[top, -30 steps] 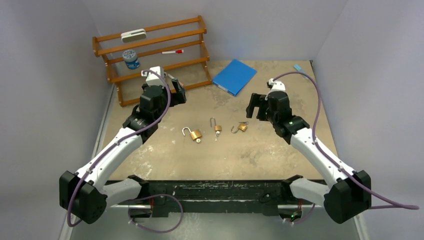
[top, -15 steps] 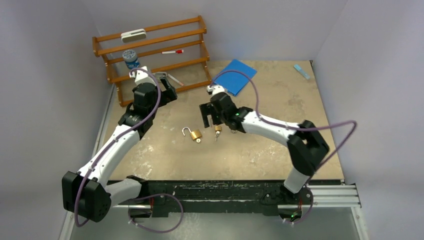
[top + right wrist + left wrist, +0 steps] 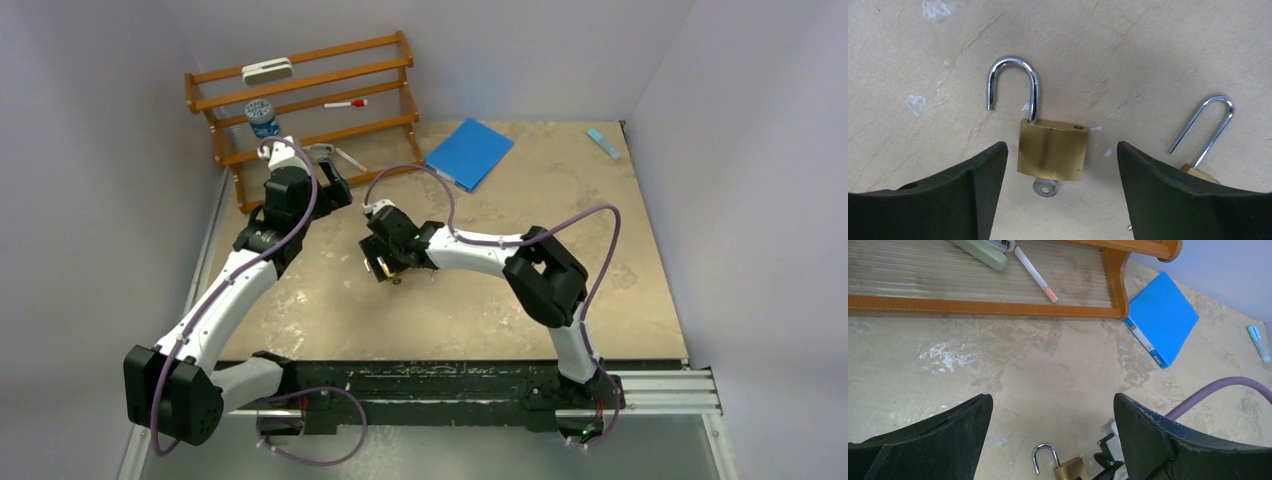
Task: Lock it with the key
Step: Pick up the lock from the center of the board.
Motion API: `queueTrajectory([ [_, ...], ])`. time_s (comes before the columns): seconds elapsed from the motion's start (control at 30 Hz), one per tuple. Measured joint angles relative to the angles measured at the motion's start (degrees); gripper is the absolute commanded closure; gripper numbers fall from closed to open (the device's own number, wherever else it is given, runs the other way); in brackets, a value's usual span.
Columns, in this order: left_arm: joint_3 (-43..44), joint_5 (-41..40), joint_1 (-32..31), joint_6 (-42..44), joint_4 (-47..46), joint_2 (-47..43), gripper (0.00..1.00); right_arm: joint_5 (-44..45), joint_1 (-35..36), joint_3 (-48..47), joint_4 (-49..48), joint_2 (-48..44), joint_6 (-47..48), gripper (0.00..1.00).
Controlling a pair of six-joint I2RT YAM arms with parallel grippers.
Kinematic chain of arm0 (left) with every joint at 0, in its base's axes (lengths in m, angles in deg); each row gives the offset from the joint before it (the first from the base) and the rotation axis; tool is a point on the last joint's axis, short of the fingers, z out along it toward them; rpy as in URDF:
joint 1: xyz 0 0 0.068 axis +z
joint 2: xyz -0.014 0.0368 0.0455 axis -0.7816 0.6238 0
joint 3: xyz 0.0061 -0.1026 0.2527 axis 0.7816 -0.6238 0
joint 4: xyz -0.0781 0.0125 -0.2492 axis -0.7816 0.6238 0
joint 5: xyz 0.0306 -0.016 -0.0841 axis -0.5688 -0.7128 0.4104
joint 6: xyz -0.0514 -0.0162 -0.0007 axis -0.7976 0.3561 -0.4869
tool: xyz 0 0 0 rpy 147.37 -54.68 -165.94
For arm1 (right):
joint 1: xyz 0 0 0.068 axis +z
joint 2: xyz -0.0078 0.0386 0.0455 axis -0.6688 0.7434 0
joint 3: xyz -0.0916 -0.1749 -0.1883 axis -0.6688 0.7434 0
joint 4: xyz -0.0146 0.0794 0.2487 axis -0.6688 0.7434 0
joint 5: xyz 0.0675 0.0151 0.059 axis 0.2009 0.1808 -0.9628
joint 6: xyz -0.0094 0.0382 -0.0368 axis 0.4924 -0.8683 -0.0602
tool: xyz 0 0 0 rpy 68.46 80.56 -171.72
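Left gripper (image 3: 1053, 402): jaws fully apart, holding nothing, poised over the table (image 3: 1023, 365) near the wooden rack (image 3: 998, 306). Padlock (image 3: 1050, 150): lies flat mid-table, shackle (image 3: 1013, 82) open, key (image 3: 1045, 187) inserted in its base. Right gripper (image 3: 1060, 152): jaws wide, 1 on either side of the brass body, not touching it. A 2nd padlock (image 3: 1199, 172) lies just to the right.
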Motion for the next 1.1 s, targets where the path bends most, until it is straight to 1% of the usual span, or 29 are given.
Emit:
queueTrajectory([
  [0.13, 0.0, 1.3, 0.3, 0.0, 0.0, 0.0, 0.10, -0.3, 0.9, -1.2, 1.6, 1.5, -0.2, 0.20],
  [0.27, 0.0, 2.3, 0.7, -0.2, -0.1, 0.0, 0.10, -0.2, 1.6, -2.6, 2.7, 2.7, -0.2, 0.27],
  [0.3, 0.0, 2.5, 0.7, -0.5, -0.1, 0.0, 0.10, -0.1, 1.7, -3.1, 3.2, 3.1, -0.2, 0.30],
  [0.5, 0.0, 3.1, 0.8, -1.0, -0.1, 0.0, 0.11, 0.8, 2.2, -4.8, 4.5, 4.5, -0.6, 0.65],
  [0.6, 0.0, 3.2, 1.0, -1.0, -0.1, 0.0, 0.12, 0.4, 2.2, -4.8, 4.5, 4.5, -1.6, 0.90],
  [0.63, 0.0, 3.2, 1.0, -1.0, 0.0, 0.0, 0.12, -0.3, 2.2, -4.8, 4.5, 4.5, -1.7, 0.96],
  [0.67, 0.0, 3.2, 1.1, -1.0, 0.0, 0.0, 0.12, -0.7, 2.2, -4.8, 4.4, 4.5, -2.0, 0.99],
  [0.8, 0.0, 3.2, 1.1, -0.5, 0.7, -0.1, 0.11, -2.1, 2.1, -4.3, 3.5, 4.3, -2.3, 1.00],
  [0.9, 0.0, 4.4, 1.1, 0.9, 0.8, -0.9, 0.11, -4.1, 2.0, -1.6, 0.6, 2.9, -2.1, 1.00],
  [1.03, 0.0, 10.2, 1.1, 3.3, -0.6, -3.3, 0.11, -10.3, 1.6, 3.8, -4.1, -0.3, -1.2, 1.00],
  [1.1, 0.1, 14.6, 1.1, 4.7, -1.9, -4.5, 0.11, -14.3, 1.0, 6.8, -5.7, -2.2, -0.4, 1.00],
])
